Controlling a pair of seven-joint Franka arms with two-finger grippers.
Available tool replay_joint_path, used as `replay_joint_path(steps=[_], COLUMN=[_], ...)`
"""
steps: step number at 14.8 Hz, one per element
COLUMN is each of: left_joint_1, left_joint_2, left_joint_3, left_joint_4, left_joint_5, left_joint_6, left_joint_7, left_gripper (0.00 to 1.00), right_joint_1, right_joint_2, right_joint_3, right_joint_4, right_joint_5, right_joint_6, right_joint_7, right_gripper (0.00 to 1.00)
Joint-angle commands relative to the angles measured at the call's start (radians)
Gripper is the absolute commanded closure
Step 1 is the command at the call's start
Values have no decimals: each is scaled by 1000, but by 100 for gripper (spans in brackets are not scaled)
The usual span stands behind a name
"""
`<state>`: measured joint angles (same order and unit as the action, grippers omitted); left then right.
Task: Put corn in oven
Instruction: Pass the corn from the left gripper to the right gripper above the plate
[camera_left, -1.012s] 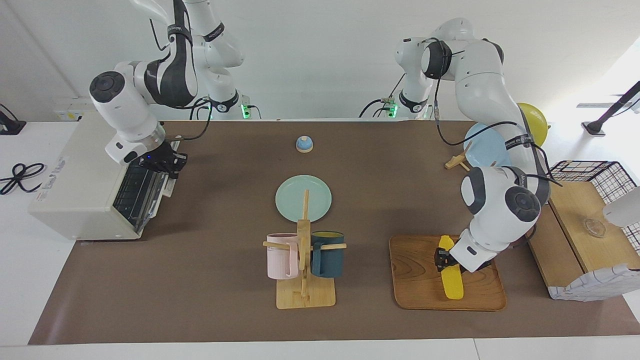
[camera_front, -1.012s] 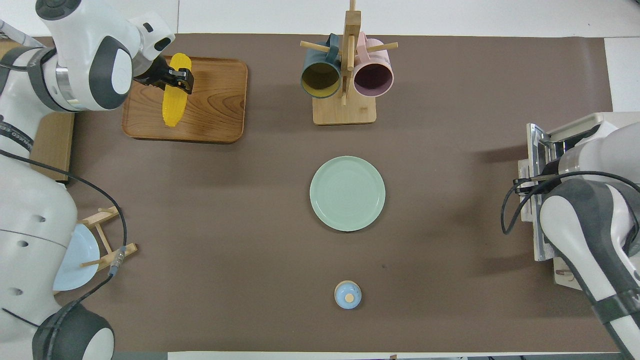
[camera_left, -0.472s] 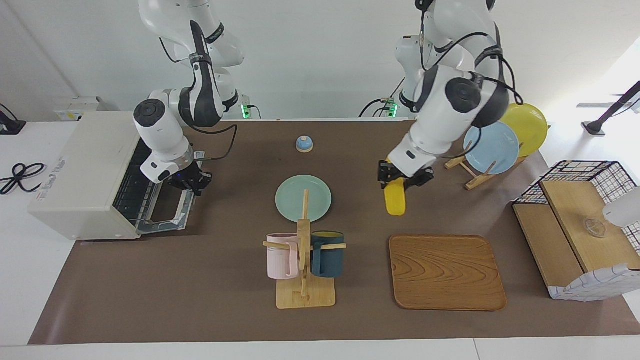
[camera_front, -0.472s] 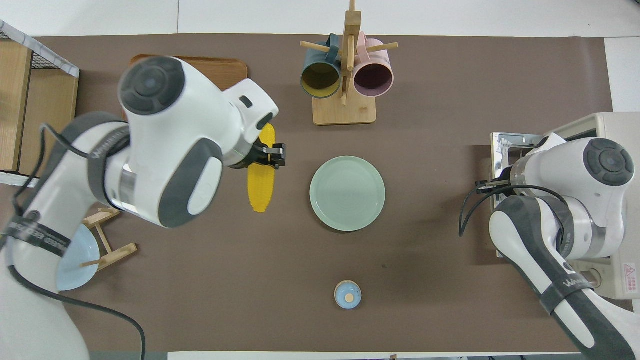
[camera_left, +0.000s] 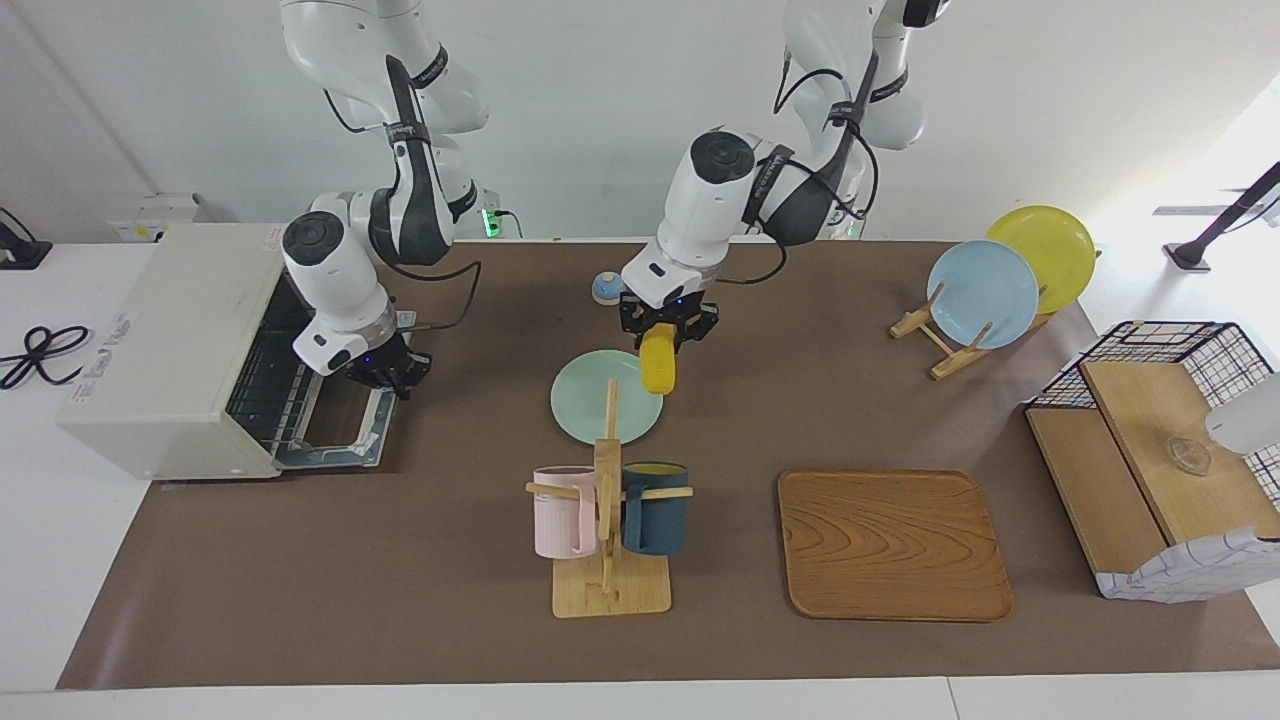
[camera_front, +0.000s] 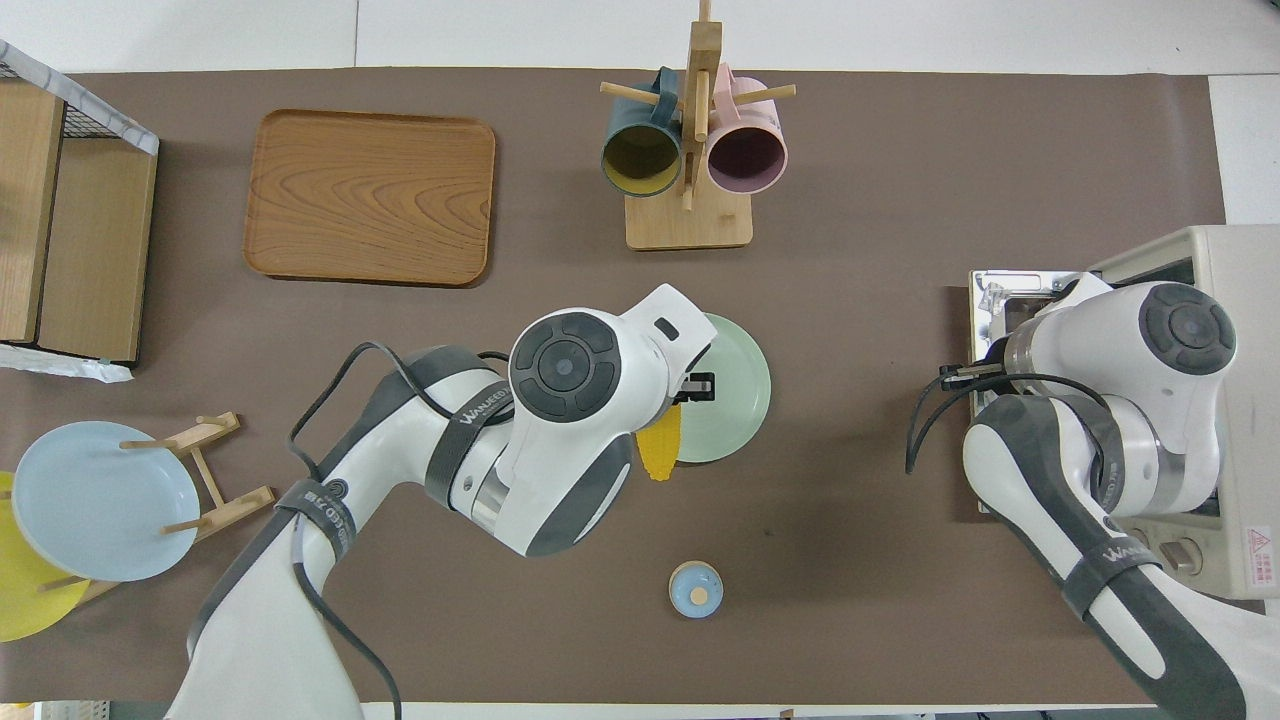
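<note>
The yellow corn (camera_left: 658, 368) is held level in my left gripper (camera_left: 668, 328), which is shut on its middle, in the air over the rim of the green plate (camera_left: 590, 405). From overhead the corn (camera_front: 660, 455) pokes out beneath the left arm, with the left gripper (camera_front: 695, 388) over the plate's edge. The cream oven (camera_left: 170, 330) stands at the right arm's end, its door (camera_left: 335, 440) folded down flat and the wire rack showing. My right gripper (camera_left: 385, 375) is shut at the door's handle edge; overhead, the right arm hides it.
A mug rack (camera_left: 608, 500) with a pink and a dark mug stands farther from the robots than the green plate. The wooden tray (camera_left: 893, 545) lies bare. A small blue bell (camera_front: 695, 589) sits nearer the robots. A plate stand (camera_left: 982, 293) and a wire basket (camera_left: 1165, 345) occupy the left arm's end.
My left gripper lifted the corn off the wooden tray and carried it toward the oven's end, now over the green plate. My right gripper pulled the oven door down flat.
</note>
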<state>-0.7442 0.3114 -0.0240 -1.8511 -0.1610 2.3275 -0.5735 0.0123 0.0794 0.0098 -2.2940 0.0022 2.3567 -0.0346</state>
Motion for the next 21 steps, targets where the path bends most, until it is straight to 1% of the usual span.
replay_joint_path(steps=[1,4,5,6,7,8,9,10,12,13,16,17,19,21], left_joint_1=[-40,-40,-41,-55,-60,-60,-60,-60,-44,-32,46,74,159,253], left_joint_2=[89,97,101,107,107,107,106,106,91,72,-46,-78,-145,-184], left_joint_3=[22,22,22,25,26,30,32,33,35,38,41,42,44,44], left_joint_4=[19,19,16,9,3,3,3,3,3,7,10,15,24,71], left_joint_5=[-15,-15,-15,-14,-11,-8,-6,-6,-6,-5,-3,-3,-3,9], left_joint_6=[119,139,148,168,168,168,167,162,148,110,-54,-103,-186,-307], left_joint_7=[-22,-22,-28,-40,-40,-40,-40,-40,-34,-29,1,26,95,199], left_gripper=[100,100,100,100,100,52,8,0,0,0,0,0,0,0], right_joint_1=[31,55,61,69,78,92,104,118,130,136,141,153,188,271], right_joint_2=[-4,-3,6,11,17,17,14,11,14,14,10,8,32,69], right_joint_3=[-13,-13,-13,-13,-13,-13,-11,-11,-4,-1,2,16,27,30], right_joint_4=[-7,4,33,69,102,117,125,128,151,151,153,168,270,410], right_joint_5=[8,24,24,25,25,25,25,25,25,25,27,27,38,29], right_joint_6=[12,21,1,-45,-81,-102,-105,-105,-119,-119,-122,-126,-213,-310], right_joint_7=[28,36,44,47,71,106,113,113,116,117,119,127,197,316], right_gripper=[100,100,100,100,93,51,3,0,0,0,0,0,0,0])
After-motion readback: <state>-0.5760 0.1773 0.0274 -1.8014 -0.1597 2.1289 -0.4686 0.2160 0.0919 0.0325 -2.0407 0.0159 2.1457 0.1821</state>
